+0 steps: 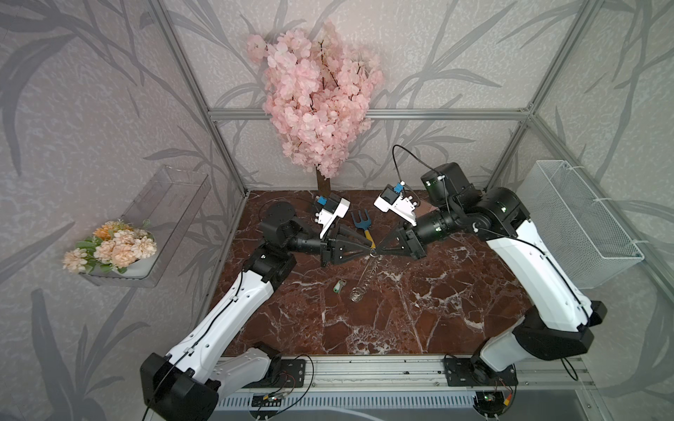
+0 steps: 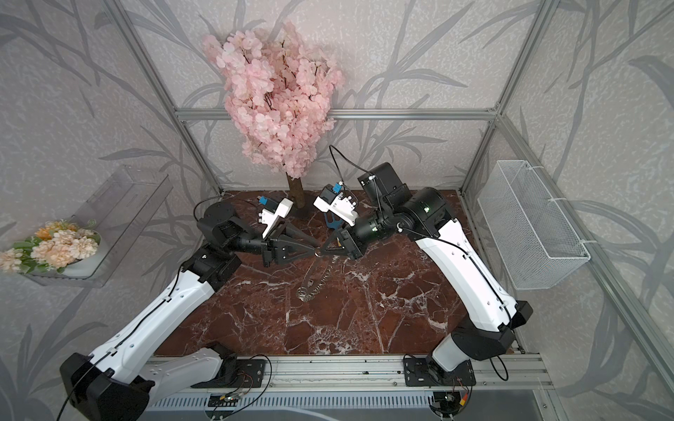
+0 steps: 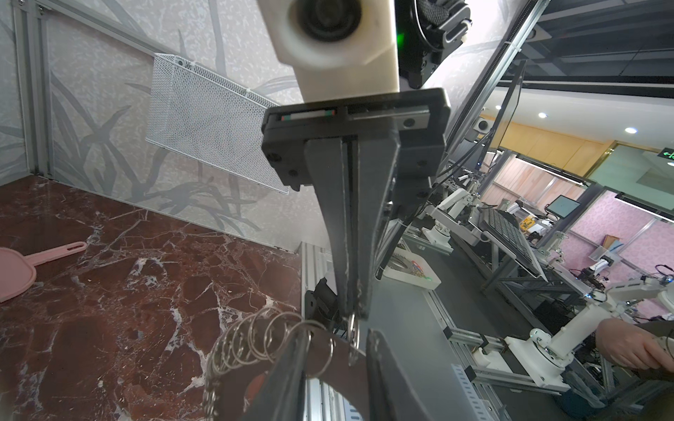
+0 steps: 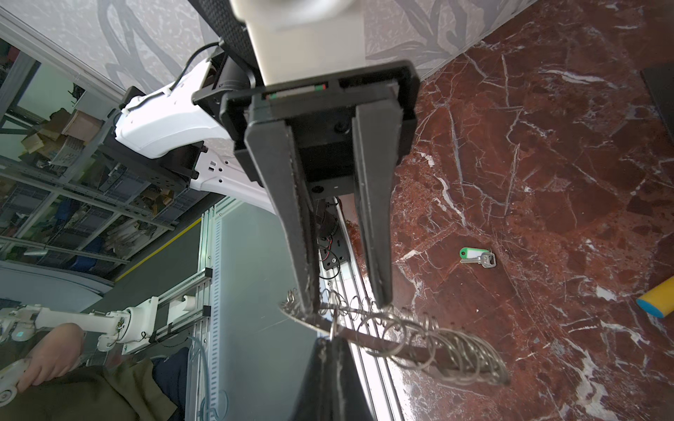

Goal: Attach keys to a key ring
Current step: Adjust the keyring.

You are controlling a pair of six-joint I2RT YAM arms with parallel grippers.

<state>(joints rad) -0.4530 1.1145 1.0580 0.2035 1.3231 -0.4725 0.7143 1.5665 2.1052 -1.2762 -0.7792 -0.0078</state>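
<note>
Right hand (image 3: 352,311) tightly pinches the key ring (image 4: 419,351); left hand (image 4: 344,304), half-spread, seemingly straddles its rim.

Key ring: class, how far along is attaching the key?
Done: key ring held up off the table in the shut right claw. In hand: left claw, jaws apart, at the ring's rim. Left: key lies on the table, not attached.
</note>
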